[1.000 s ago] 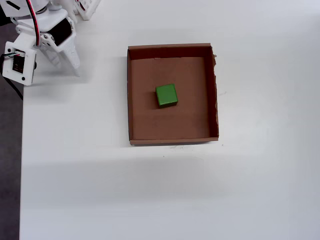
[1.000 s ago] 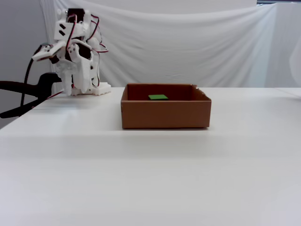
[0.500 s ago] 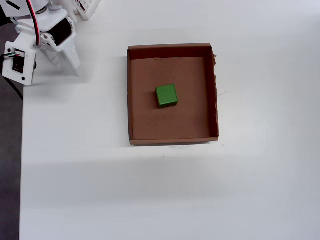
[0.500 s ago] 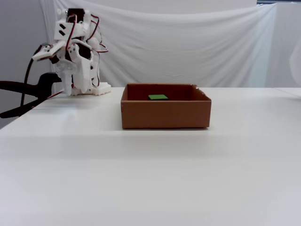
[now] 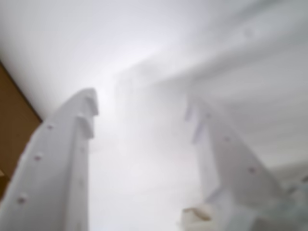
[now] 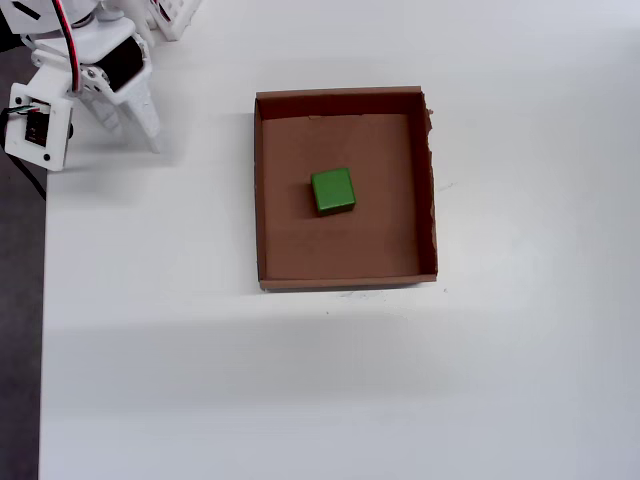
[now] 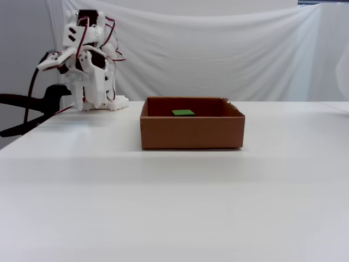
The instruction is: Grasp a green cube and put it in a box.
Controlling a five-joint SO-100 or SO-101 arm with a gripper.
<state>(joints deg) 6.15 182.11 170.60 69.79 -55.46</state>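
Your table (image 6: 200,380) is a plain white sheet, and in the overhead view almost all of it is bare. The box (image 6: 262,200) sits a little above the centre of that view, its ragged wall on the 3 o'clock side. From the fixed view the box (image 7: 191,134) stands square on the table with its low front wall facing you.

The arm (image 6: 80,70) is folded up at the 10 o'clock corner of the overhead view, well apart from the box. In the fixed view it is likewise tucked against the backdrop at 10 o'clock.

The gripper (image 5: 142,110) shows in the wrist view with its two white fingers spread and nothing but blurred white table between them, so it is open and empty.

The green cube (image 6: 332,191) lies flat on the box floor, near the middle, clear of every wall; from the fixed view only its top face (image 7: 183,113) peeks over the rim.

By my judgement the placing step is done and the arm is parked. Nothing more is called for from you beyond leaving the arm at rest.
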